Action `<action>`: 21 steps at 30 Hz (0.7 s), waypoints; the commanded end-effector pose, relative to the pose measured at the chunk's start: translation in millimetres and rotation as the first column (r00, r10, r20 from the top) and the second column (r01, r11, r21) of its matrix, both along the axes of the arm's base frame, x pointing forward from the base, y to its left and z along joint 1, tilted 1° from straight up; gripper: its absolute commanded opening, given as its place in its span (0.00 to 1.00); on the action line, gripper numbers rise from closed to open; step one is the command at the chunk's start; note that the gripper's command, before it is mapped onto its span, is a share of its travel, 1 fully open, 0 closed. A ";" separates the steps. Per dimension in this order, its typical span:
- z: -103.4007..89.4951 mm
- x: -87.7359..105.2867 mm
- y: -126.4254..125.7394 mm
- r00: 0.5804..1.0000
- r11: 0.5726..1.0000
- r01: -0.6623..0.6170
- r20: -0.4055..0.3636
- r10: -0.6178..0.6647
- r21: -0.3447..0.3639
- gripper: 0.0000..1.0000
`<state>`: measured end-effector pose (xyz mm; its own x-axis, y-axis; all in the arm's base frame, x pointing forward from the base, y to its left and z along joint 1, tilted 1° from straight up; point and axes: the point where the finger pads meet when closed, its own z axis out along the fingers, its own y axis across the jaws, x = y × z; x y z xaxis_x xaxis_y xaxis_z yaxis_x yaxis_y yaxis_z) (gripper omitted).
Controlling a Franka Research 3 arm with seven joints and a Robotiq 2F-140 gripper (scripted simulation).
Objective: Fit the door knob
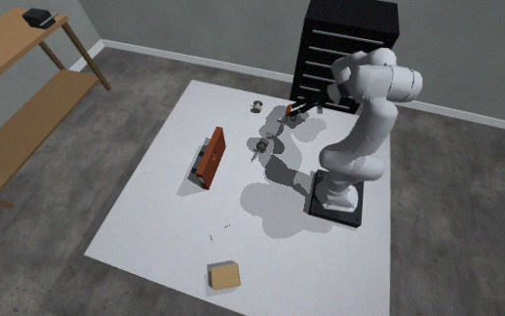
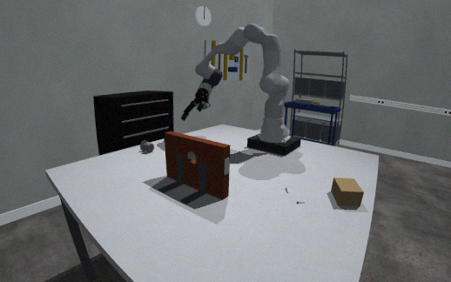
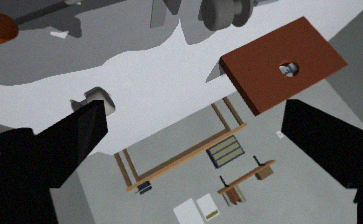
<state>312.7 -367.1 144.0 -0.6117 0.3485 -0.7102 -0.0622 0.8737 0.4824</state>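
From above, the pincer hangs spread wide and empty, with the door knob lying on the table below and beside it. In the wrist view, the wooden panel with its latch socket stands ahead of the right finger.

The wooden panel stands upright on the table, near its middle. The door knob lies on the table between the panel and the arm's base plate. A screwdriver lies beyond the knob, toward the drawer cabinet. A second knob lies behind the panel, near the cabinet. A cardboard box sits well apart from the panel, by the table's edge. The gripper hangs above the table, between the cabinet and the panel.
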 end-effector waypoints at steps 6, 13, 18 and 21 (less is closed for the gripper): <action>-8.7 -4.2 1.5 0.999 0.997 -0.043 -0.027 0.041 -0.064 1.00; -8.7 -4.2 1.5 0.999 0.997 -0.043 -0.027 0.041 -0.064 1.00; -14.9 11.4 30.2 0.973 0.963 -0.222 -0.098 0.208 -0.153 1.00; -14.9 11.4 30.2 0.973 0.963 -0.222 -0.098 0.208 -0.153 1.00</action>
<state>328.5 -336.0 133.9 -0.7052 0.1322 -0.6966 -0.2046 0.9027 0.3785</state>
